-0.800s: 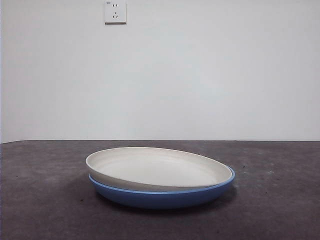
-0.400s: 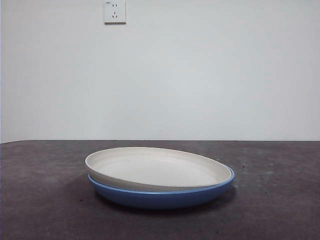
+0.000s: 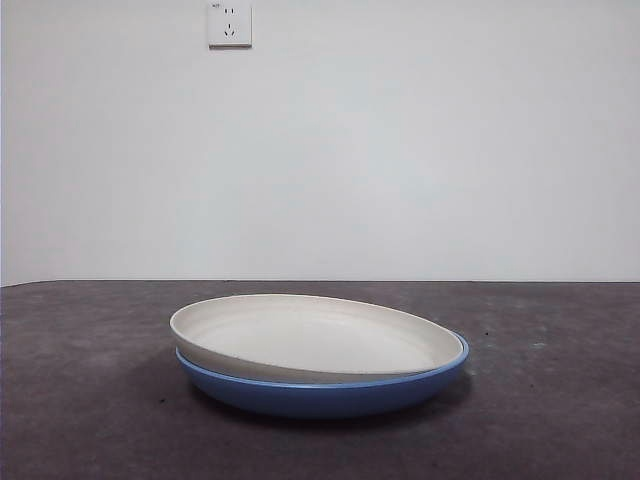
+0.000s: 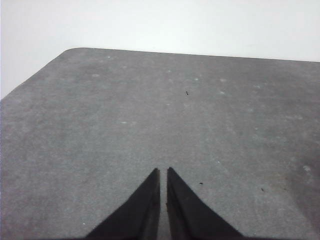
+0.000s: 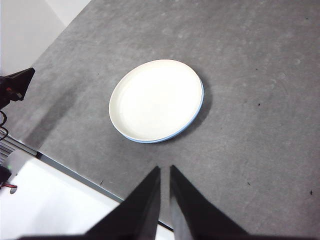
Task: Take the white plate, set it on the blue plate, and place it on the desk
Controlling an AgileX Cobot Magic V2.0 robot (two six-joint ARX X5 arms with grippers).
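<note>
The left gripper (image 4: 163, 172) hangs over a bare part of the desk (image 4: 150, 115). Its two black jaws are pressed almost together, with only a thin crack between them, and they hold nothing. No plate shows near it in the left wrist view.

In the middle of the desk (image 3: 80, 400) sits the white plate (image 3: 315, 335). It lies inside the blue plate (image 3: 330, 395), which rests flat on the desk. The white plate is a bit tilted: its left side sits higher, so a strip of its outer wall shows there, and its right side sinks down to the blue rim. In the front view no arm is near the plates. A white wall socket (image 3: 230, 23) is high on the wall behind.

The right gripper (image 5: 165, 172) is up high and well away from the plates. Its jaws are nearly together too and hold nothing. From there the white plate (image 5: 155, 98) is seen whole, out past the jaw tips, with just a thin edge of the blue plate (image 5: 196, 111) peeking out along one side. The desk (image 5: 260, 75) lies all around the plates.
</note>
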